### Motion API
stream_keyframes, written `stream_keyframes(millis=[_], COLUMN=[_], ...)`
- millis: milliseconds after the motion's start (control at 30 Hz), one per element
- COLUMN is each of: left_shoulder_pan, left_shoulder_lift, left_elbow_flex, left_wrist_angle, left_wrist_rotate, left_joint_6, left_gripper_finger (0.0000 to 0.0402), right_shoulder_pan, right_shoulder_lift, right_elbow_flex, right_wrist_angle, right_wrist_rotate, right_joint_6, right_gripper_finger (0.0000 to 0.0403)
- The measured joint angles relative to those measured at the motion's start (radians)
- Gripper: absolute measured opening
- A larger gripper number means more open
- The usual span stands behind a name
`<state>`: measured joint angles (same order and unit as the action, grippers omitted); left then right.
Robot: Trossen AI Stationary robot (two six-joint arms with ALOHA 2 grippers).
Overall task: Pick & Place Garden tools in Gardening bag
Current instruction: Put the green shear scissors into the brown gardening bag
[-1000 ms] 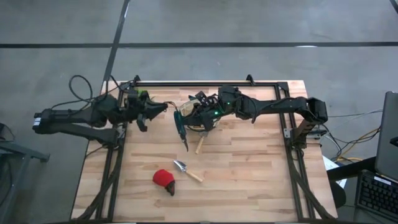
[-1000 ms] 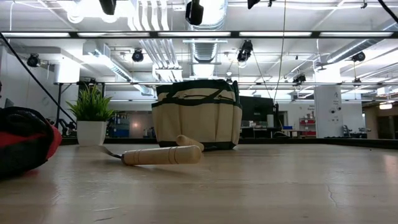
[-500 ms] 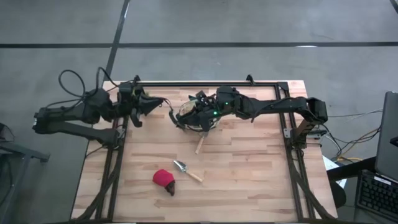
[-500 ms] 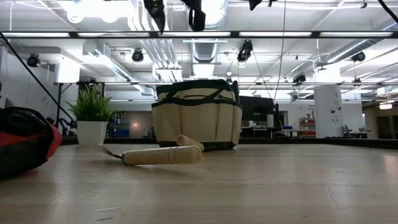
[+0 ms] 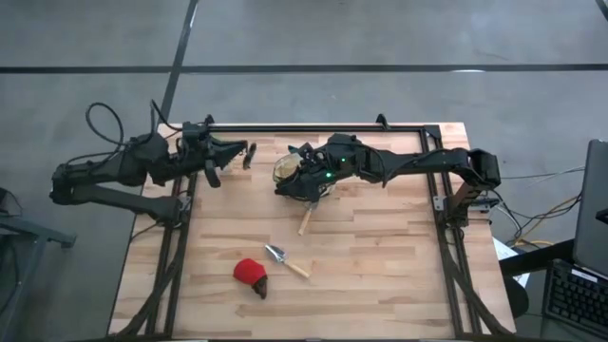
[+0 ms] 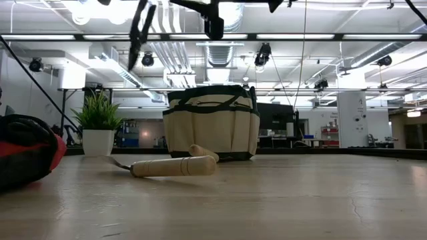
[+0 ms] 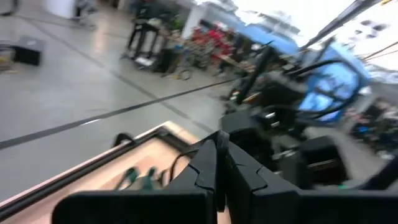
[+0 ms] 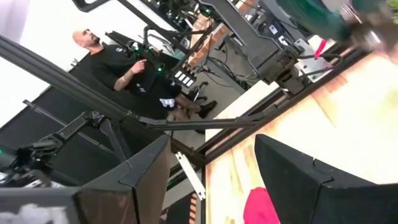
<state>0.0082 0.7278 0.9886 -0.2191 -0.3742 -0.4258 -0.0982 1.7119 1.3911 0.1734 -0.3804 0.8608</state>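
Left gripper (image 5: 249, 152) fingers together at rear-left; right gripper (image 5: 285, 169) fingers apart, mid-table

The table (image 5: 380, 275) is pale wood planks with a slight sheen. The gardening bag (image 6: 211, 123) looks like matte tan cloth with dark trim, and the trowel (image 6: 175, 166) has a smooth light wooden handle plus a silvery metal blade.

Overhead looks straight down; low camera, level, shares the bag (image 6: 211, 122), seemingly near.

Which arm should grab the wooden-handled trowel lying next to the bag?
Probably the right. Its open right gripper hangs over the gardening bag, just beside that trowel, while the left gripper sits farther off near the back edge of the table.
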Motion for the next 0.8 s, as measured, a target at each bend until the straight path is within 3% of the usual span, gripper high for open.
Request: stream_keyframes(millis=[333, 800], left_shoulder_pan=[0.000, 0.015], left_shoulder_lift=[0.029, 0.140], left_elbow_flex=[-0.048, -0.056], left_wrist_angle=[-0.053, -0.048], left_wrist_rotate=[-0.109, -0.157], left_joint_6=[-0.022, 0.051], left_gripper_finger=[0.0012, 0.0012], right_shoulder_pan=[0.002, 0.013], right_shoulder_lift=[-0.002, -0.003], right_elbow_flex=[0.000, 0.007], right_wrist_angle=[0.051, 0.097], right_wrist_rotate=[-0.045, -0.047], right_joint_6=[-0.002, -0.023], right_gripper_finger=[0.0226, 0.0226])
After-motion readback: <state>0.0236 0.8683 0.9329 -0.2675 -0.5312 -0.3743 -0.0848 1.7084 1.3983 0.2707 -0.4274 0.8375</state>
